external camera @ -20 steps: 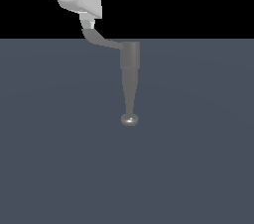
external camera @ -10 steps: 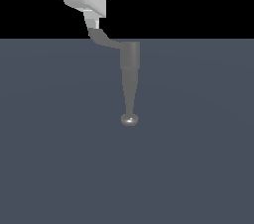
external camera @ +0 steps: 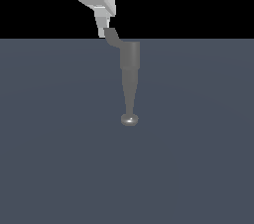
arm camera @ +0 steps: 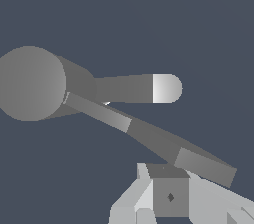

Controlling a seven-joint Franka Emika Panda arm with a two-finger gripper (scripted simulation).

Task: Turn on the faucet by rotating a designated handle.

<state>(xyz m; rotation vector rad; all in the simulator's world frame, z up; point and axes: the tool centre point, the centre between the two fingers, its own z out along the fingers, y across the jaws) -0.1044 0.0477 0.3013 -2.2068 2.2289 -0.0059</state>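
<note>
Here, a flat dark slate-blue surface (external camera: 59, 158) fills the lower part of the exterior view, and behind it there is only plain black background (external camera: 198, 0). The gray faucet (external camera: 130, 59) stands near the far edge of the surface, with its tapering spout (external camera: 129, 94) ending in a rounded knob (external camera: 129, 119). The handle (external camera: 114, 38) branches from the cylindrical body toward the exterior view's left. The white gripper (external camera: 102, 24) has a finger just left of the handle tip, seemingly touching it. I cannot tell if its fingers (arm camera: 144, 196) are spread or closed.
</note>
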